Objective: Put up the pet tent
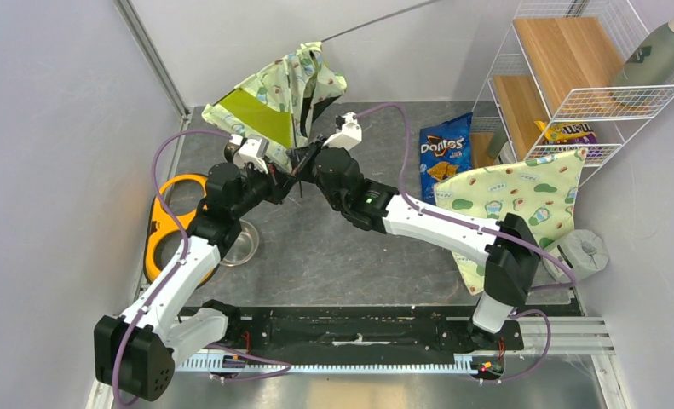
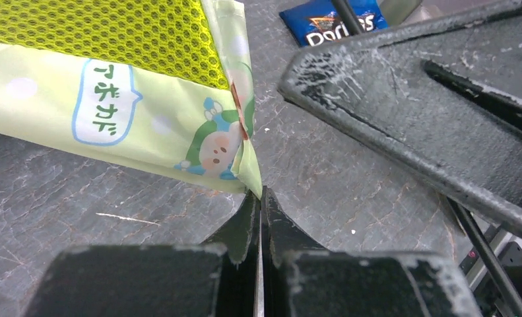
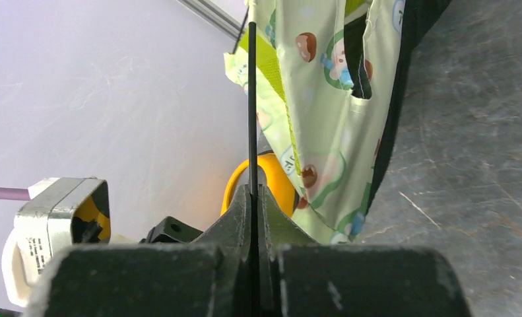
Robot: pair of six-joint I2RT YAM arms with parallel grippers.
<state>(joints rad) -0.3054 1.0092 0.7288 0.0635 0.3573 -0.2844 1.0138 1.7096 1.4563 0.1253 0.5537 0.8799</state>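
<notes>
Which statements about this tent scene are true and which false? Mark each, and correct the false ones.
1. The right gripper is shut on a thin black pole. True.
2. The left gripper is shut on a corner of the pet tent. True.
3. The pet tent stands as a finished dome. False: it hangs crumpled.
4. The Doritos bag lies on the table beside the wire rack. True.
5. The metal bowl sits on the wire rack. False: the metal bowl is on the table by the left arm.
</notes>
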